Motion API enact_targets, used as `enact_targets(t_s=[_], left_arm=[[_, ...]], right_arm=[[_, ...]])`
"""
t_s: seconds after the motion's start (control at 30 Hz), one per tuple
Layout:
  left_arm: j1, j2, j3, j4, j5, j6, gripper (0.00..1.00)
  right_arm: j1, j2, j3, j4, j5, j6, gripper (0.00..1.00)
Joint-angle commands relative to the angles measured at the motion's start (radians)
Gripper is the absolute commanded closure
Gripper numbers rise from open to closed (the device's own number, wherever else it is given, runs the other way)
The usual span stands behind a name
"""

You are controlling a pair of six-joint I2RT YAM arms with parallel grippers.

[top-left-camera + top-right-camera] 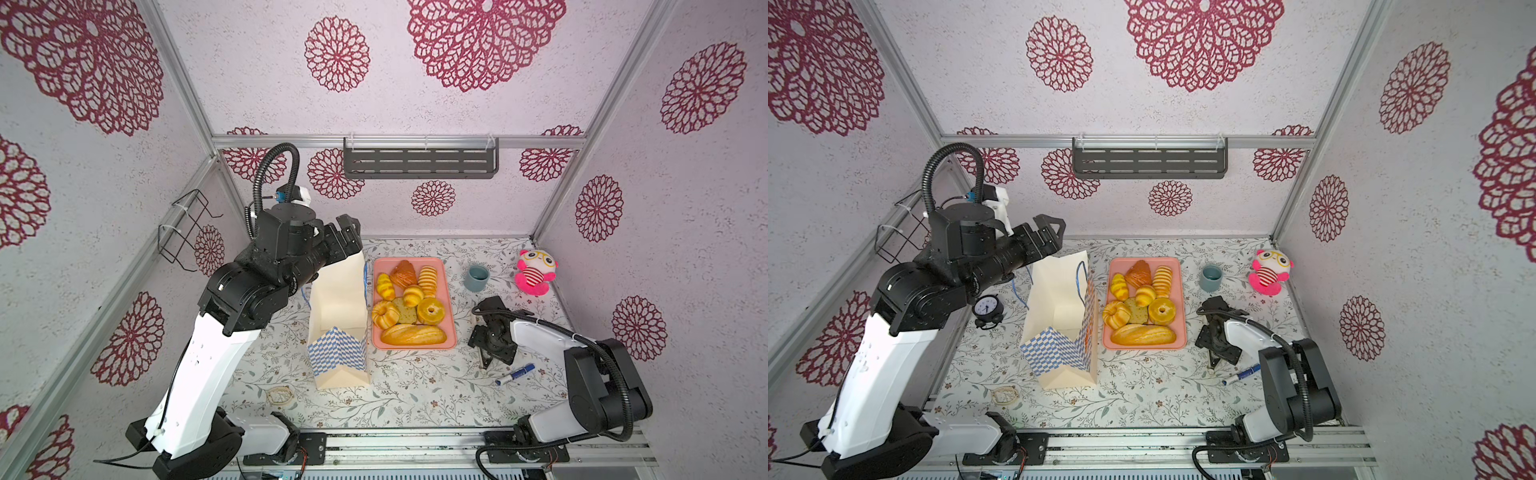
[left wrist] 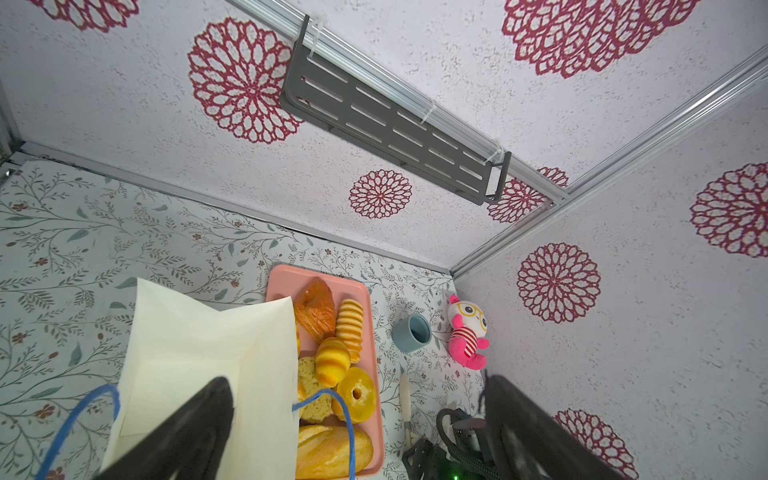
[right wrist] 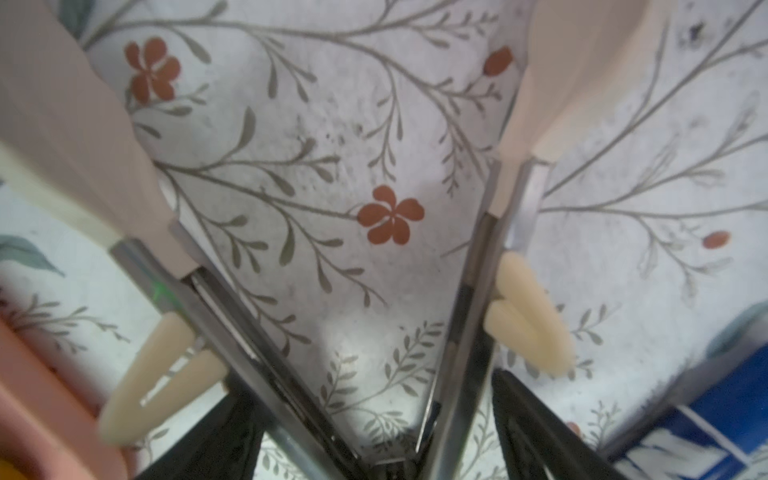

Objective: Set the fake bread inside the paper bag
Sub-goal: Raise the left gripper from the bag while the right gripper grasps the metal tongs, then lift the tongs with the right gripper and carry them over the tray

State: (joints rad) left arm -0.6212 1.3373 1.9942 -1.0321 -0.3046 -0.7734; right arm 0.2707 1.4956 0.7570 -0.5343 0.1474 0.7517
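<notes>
**Pink tray** (image 1: 384, 265): 1, the landmark. Bare tabletop (image 1: 415, 399) runs wide along its near edge, with a narrower strip off its right edge.
**Fake bread** (image 1: 413, 334): 8 pieces, all on the tray.
**Paper bag** (image 1: 338, 307): 1, upright with its mouth open, just beside the tray's left edge.
**Left gripper** (image 1: 345, 230): raised over the bag's far rim on a high-bent arm, jaws spread wide and empty.
**Right gripper** (image 1: 487, 353): low, right of the tray's near corner, pointing down and closing around splayed tongs (image 3: 249, 332).
**Right of the tray:** cup (image 1: 476, 277) 1, plush toy (image 1: 536, 272) 1, marker (image 1: 515, 374) 1.
</notes>
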Motion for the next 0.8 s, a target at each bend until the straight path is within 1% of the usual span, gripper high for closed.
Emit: enact_targets(t_s=[0.0, 0.17, 0.4, 0.5, 0.57, 0.67, 0.77], left_arm=[[-0.006, -0.018, -0.009, 0.021, -0.021, 0.006, 0.03], [-0.006, -0.01, -0.011, 0.013, -0.009, 0.01, 0.03], [0.0, 0.009, -0.011, 0.013, 0.005, 0.014, 0.03], [0.008, 0.028, 0.003, -0.007, 0.012, 0.015, 0.02], [0.017, 0.033, 0.006, -0.018, 0.006, 0.016, 0.03], [0.037, 0.021, -0.005, -0.014, 0.004, 0.016, 0.03], [0.063, 0.014, -0.011, -0.019, 0.01, 0.026, 0.03]], right_arm=[[-0.022, 0.034, 0.005, 0.001, 0.058, -0.022, 0.16], [-0.028, 0.068, 0.023, 0.017, 0.075, -0.043, 0.2], [-0.037, 0.091, 0.025, 0.032, 0.09, -0.073, 0.35], [-0.037, 0.077, 0.007, 0.045, 0.087, -0.084, 0.52], [-0.037, 0.066, 0.003, 0.039, 0.09, -0.09, 0.67], [-0.037, 0.038, 0.004, 0.021, 0.09, -0.093, 0.81], [-0.037, -0.016, 0.016, -0.001, 0.083, -0.111, 0.9]])
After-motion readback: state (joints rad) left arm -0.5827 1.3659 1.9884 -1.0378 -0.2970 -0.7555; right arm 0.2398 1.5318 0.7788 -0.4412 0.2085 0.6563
